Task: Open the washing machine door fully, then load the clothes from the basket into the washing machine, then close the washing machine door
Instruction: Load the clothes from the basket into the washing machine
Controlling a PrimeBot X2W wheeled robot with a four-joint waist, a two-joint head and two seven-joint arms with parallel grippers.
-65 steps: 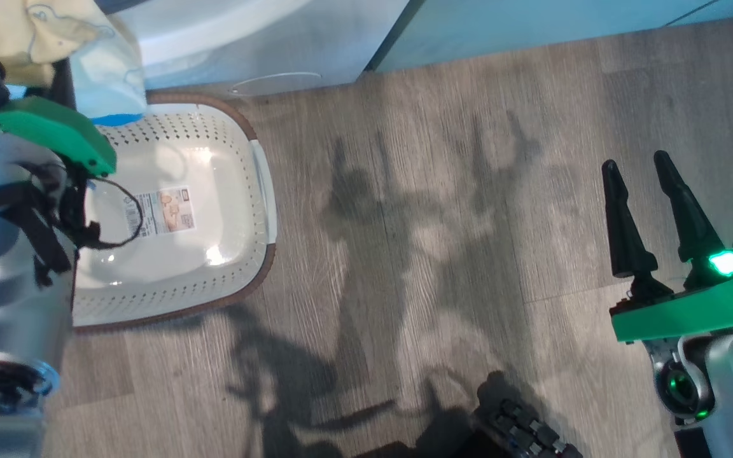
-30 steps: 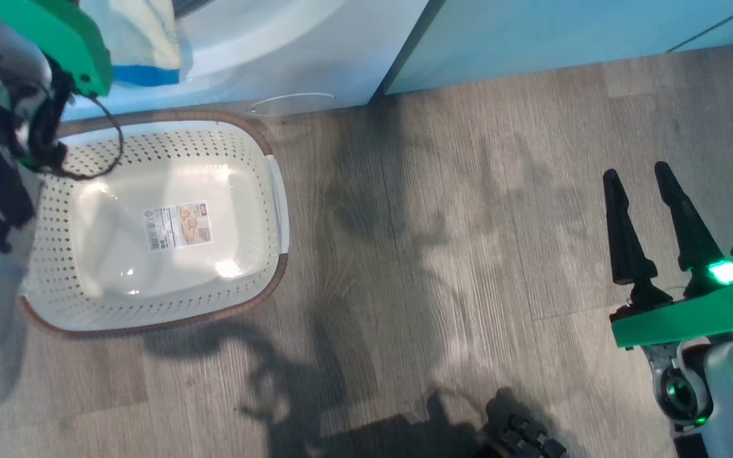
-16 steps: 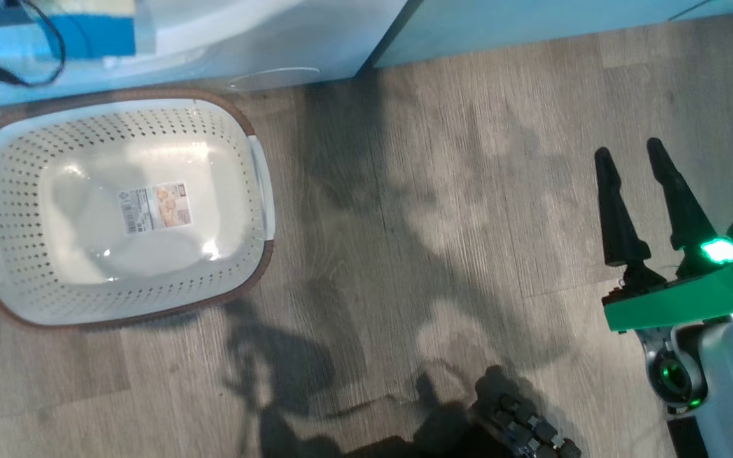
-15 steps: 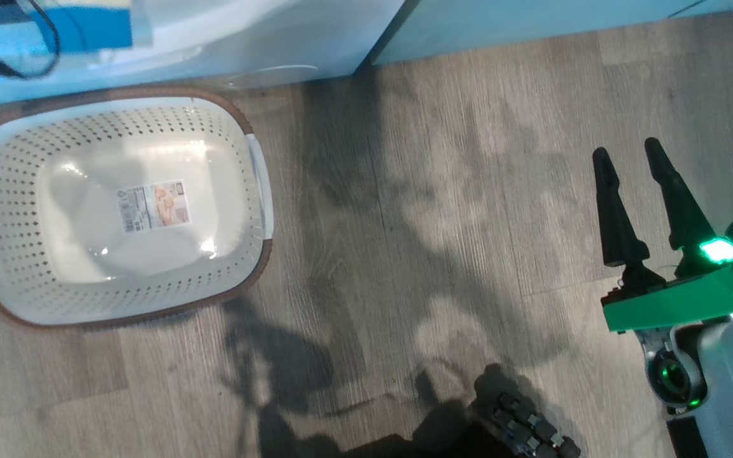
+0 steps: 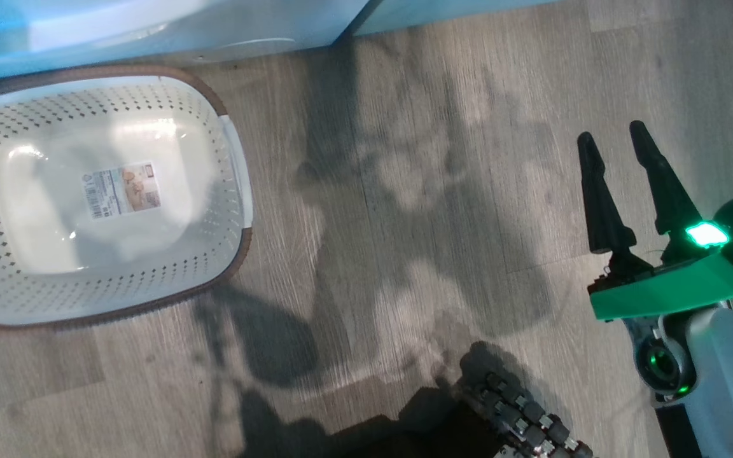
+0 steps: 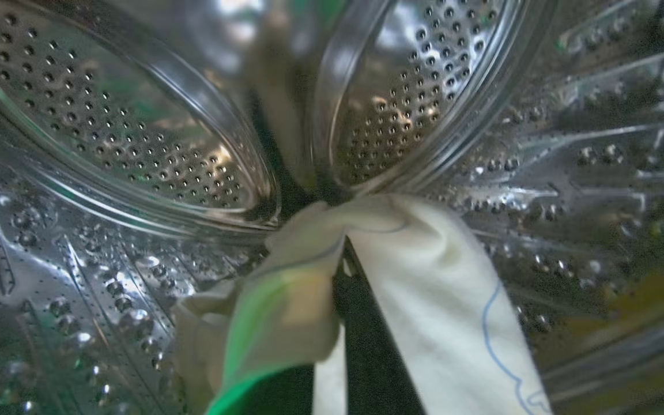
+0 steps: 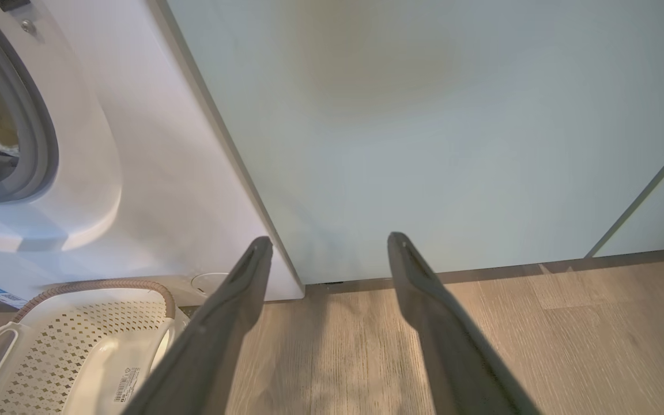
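Shiny steel drum (image 6: 107,132), soft cloth (image 6: 441,276), plastic basket (image 5: 223,210), wood-grain floor (image 5: 500,76)

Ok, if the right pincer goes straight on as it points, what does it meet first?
Probably the pale green cabinet panel, just beside the washing machine; nothing nearer shows, though depth is unclear.

The right gripper (image 7: 330,242) holds its two fingers (image 7: 222,323) wide apart above the wood floor (image 7: 338,357), pointing at the cabinet (image 7: 424,115). Left of the cabinet stands the washer (image 7: 153,173), with its grey seal (image 7: 38,132). The basket (image 7: 95,285) sits before it, a label (image 7: 124,387) inside.
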